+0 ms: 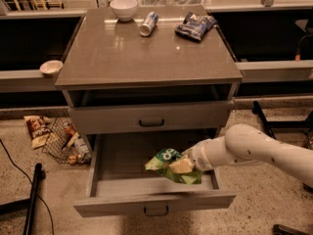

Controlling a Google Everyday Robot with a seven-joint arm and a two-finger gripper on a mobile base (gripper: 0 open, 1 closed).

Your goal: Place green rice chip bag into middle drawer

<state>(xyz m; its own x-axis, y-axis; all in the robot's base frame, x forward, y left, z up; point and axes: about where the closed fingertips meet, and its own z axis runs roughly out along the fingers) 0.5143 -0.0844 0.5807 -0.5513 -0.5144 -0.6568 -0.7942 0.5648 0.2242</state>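
Observation:
The green rice chip bag is bright lime green with a white round logo. It hangs just above the grey floor of the open middle drawer, at the drawer's right half. My gripper comes in from the right on a white arm and is shut on the bag's right side. The lower part of the bag is crumpled under the fingers. The drawer is pulled out wide, with its loop handle at the middle of the front.
A shut drawer with a dark handle sits above the open one. On the cabinet top are a white bowl, a can on its side and a dark blue snack bag. A wire basket of snacks stands on the floor at left.

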